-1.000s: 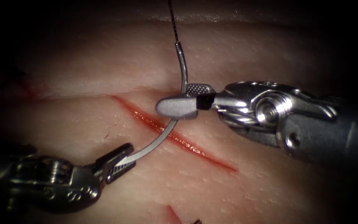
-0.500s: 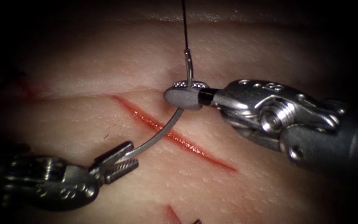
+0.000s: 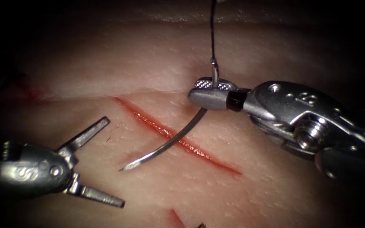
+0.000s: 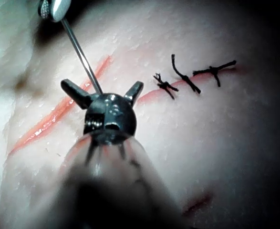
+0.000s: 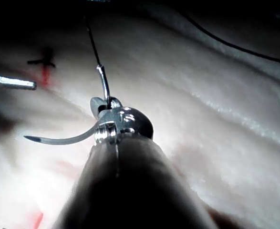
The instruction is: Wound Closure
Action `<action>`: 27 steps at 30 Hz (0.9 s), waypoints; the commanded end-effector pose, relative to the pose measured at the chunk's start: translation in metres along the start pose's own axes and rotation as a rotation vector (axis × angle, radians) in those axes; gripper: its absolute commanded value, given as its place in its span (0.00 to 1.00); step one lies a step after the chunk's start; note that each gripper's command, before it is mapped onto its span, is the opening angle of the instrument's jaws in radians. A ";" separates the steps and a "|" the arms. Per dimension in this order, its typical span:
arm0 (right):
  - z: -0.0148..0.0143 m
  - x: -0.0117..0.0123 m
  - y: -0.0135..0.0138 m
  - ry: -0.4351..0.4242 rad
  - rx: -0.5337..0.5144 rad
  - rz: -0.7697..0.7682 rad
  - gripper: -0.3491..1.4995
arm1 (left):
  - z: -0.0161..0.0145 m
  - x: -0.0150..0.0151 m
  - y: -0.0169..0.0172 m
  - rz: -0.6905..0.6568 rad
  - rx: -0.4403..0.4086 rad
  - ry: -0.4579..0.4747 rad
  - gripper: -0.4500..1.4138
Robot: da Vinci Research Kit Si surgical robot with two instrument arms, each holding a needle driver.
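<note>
Above tissue [image 3: 241, 185], right tool [image 3: 213, 93] fingers clamp needle [image 3: 170, 143]; left tool [image 3: 90, 165] fingers apart, empty.

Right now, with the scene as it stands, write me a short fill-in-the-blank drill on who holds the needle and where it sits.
1. The needle is held by the ____ arm's tool.
2. That tool grips the needle near its ____ end, by the thread.
3. The left arm's tool has its jaws ____ and holds nothing.
4. The needle lies across the cut, its tip on the cut's ____ side, free of the tissue.

Missing words: right; thread; open; left
</note>
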 end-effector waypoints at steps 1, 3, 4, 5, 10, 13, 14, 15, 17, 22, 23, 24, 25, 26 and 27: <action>0.0006 0.0005 0.0004 0.009 0.012 -0.036 0.00 | 0.0009 0.0000 -0.0001 -0.025 -0.027 -0.004 0.84; 0.0005 0.0007 0.0003 0.033 0.049 -0.084 0.00 | 0.0012 0.0001 -0.0002 -0.087 -0.090 -0.017 0.84; 0.0005 0.0008 0.0002 0.042 0.068 -0.114 0.00 | 0.0013 0.0002 -0.0003 -0.109 -0.121 -0.018 0.84; 0.0005 0.0008 0.0001 0.043 0.082 -0.140 0.00 | 0.0015 0.0003 -0.0004 -0.132 -0.144 -0.021 0.84; 0.0006 0.0010 -0.0002 0.030 0.166 -0.287 0.00 | 0.0029 0.0008 -0.0009 -0.233 -0.248 0.007 0.83; 0.0006 0.0010 -0.0002 0.053 0.196 -0.319 0.00 | 0.0037 0.0010 -0.0015 -0.278 -0.292 0.001 0.83; 0.0006 0.0010 -0.0002 0.059 0.205 -0.328 0.00 | 0.0039 0.0010 -0.0017 -0.285 -0.302 0.004 0.83; 0.0006 0.0010 -0.0003 0.069 0.218 -0.338 0.00 | 0.0041 0.0010 -0.0020 -0.291 -0.301 0.001 0.83; 0.0006 0.0010 -0.0004 0.080 0.236 -0.342 0.00 | 0.0046 0.0008 -0.0028 -0.300 -0.286 -0.007 0.83; 0.0005 0.0012 -0.0008 0.102 0.269 -0.357 0.00 | 0.0053 -0.0002 -0.0045 -0.326 -0.257 -0.057 0.82; 0.0005 0.0013 -0.0009 0.105 0.273 -0.357 0.00 | 0.0054 -0.0005 -0.0047 -0.334 -0.257 -0.073 0.82; 0.0005 0.0013 -0.0010 0.108 0.275 -0.364 0.00 | 0.0056 -0.0007 -0.0049 -0.343 -0.258 -0.083 0.82; 0.0006 0.0014 -0.0011 0.110 0.278 -0.364 0.00 | 0.0057 -0.0009 -0.0051 -0.346 -0.261 -0.095 0.82; 0.0006 0.0014 -0.0011 0.113 0.279 -0.370 0.00 | 0.0059 -0.0012 -0.0052 -0.353 -0.262 -0.105 0.82; 0.0006 0.0015 -0.0012 0.115 0.282 -0.371 0.00 | 0.0060 -0.0015 -0.0053 -0.362 -0.261 -0.113 0.81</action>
